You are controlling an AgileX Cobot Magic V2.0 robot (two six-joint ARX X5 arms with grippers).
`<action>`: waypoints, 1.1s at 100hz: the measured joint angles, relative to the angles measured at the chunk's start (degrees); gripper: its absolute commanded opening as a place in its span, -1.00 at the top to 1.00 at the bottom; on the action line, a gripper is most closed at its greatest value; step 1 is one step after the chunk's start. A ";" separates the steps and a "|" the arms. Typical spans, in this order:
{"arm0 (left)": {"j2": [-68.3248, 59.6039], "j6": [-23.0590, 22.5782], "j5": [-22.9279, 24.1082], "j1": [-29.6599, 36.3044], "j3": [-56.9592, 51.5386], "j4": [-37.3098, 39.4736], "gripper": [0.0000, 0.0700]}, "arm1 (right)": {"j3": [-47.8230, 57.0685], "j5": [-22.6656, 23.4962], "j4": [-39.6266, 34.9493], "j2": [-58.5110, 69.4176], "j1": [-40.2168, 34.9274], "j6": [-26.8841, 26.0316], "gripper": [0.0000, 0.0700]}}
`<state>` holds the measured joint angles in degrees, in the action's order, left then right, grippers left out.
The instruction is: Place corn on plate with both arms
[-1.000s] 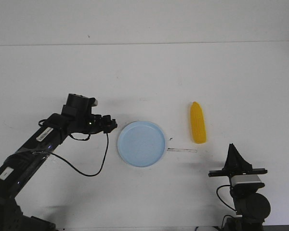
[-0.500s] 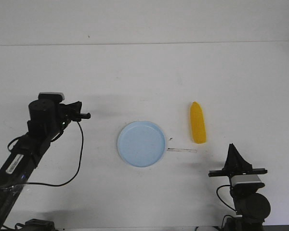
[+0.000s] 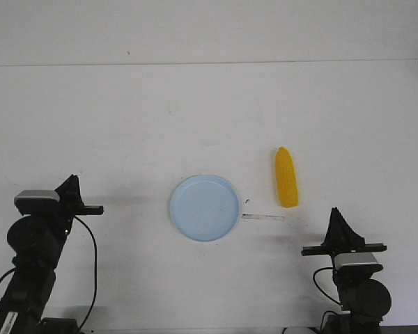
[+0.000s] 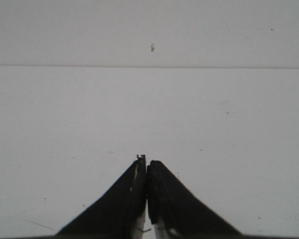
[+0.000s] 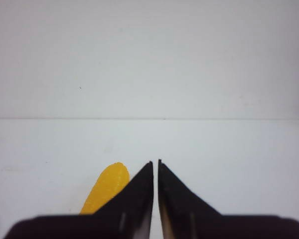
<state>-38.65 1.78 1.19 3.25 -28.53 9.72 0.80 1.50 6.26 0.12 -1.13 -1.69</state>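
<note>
lying on table: corn (image 3: pixel 286 178) right of plate (image 3: pixel 205 207) | left gripper (image 4: pixel 146 167) fingers closed, empty | right gripper (image 5: pixel 155 164) same

One smooth yellow toy corn cob (image 3: pixel 286 178); one round pale-blue plastic plate (image 3: pixel 205 207); two black robot arms: left (image 3: pixel 38 240), right (image 3: pixel 352 268).

Bright, even, diffuse light washes the white tabletop (image 3: pixel 209 118) in every view. Shadows are faint and soft, lying just beside the plate (image 3: pixel 205 207) and the corn (image 3: pixel 286 178). Both wrist views look slightly soft and hazy, with the dark jaws near-silhouetted.
</note>
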 measured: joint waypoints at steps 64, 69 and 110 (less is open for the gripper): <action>26.45 -0.81 -0.02 0.00 5.01 -7.39 1.00 | 0.00 0.00 0.00 0.00 0.00 0.00 0.96; 26.91 -0.81 -0.02 0.00 5.01 -7.41 1.00 | 0.00 0.00 0.00 0.00 0.00 0.00 0.96; 27.21 -0.81 -0.02 0.00 5.01 -7.54 1.00 | 0.00 0.00 0.00 0.00 0.00 0.00 0.96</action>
<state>-11.44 0.97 1.17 3.25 -23.53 2.17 0.80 1.50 6.26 0.12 -1.13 -1.69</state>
